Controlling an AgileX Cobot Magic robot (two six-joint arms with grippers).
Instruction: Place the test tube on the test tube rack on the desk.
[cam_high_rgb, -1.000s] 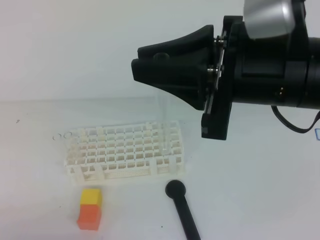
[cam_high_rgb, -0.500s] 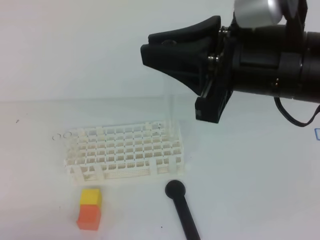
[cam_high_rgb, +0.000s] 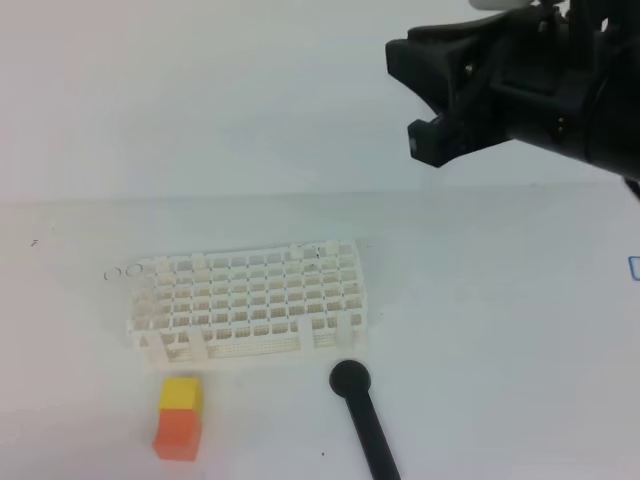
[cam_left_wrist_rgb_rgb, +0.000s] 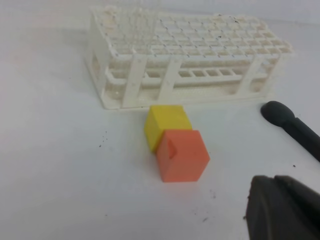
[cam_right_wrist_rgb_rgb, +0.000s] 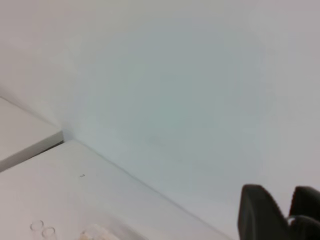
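Across the white bench (cam_high_rgb: 500, 330), nothing lies out of place.

Right pincer (cam_high_rgb: 400, 58): a second ago it hung low over the right end of the test tube rack (cam_high_rgb: 245, 300); now it sits high at upper right, well apart from the rack. Its jaws stand narrowly apart in the wrist view; contents cannot be told.

Left pincer (cam_left_wrist_rgb_rgb: 285, 207): closed, empty, low near the black rod (cam_high_rgb: 365, 420) and the orange-yellow block (cam_high_rgb: 180, 418).

Test tube: previously upright under the right pincer, long axis vertical, mouth up. Not discernible now, in rack or jaws, so its axis is unknown. Judgement: either seated or carried away; placement unconfirmed.
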